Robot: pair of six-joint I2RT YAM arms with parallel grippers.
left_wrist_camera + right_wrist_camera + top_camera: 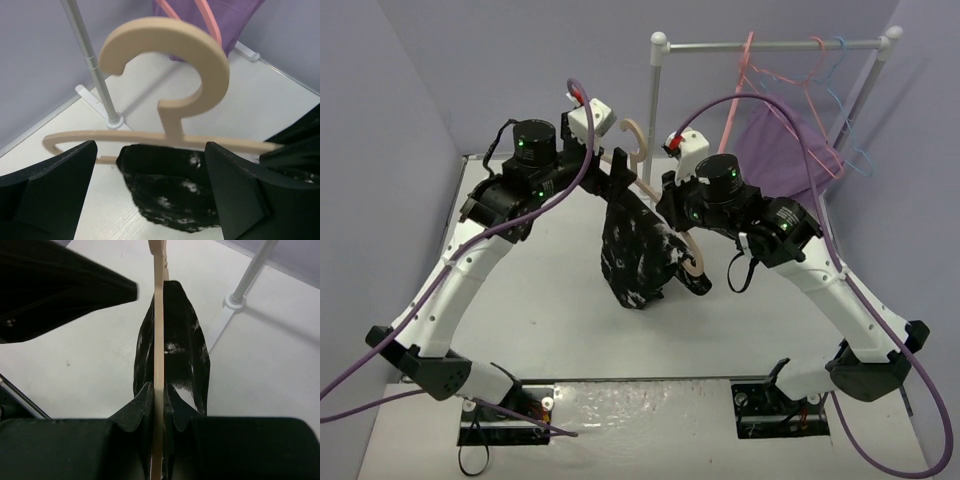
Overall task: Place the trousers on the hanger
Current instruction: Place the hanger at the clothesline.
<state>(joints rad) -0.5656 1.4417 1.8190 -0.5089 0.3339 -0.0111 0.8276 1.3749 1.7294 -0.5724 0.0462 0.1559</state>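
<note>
Top view first: the hanger is up off the worktop between my two arms. It sits tilted, hook toward the rail, with the trousers draped over its bar and dangling (folded about in half, I'd judge, so they balance). Both arms reach in, elbows out, wrists bent toward the middle.

Left wrist view: the left gripper stands wide, both fingertips by the crosswise bar, touching nothing I can see, so it carries no load.

Right wrist view: the right gripper is pinched tight on the hanger's edge, with fabric falling on either side. I reckon that arm alone carries everything, and the draping looks about done.
</note>
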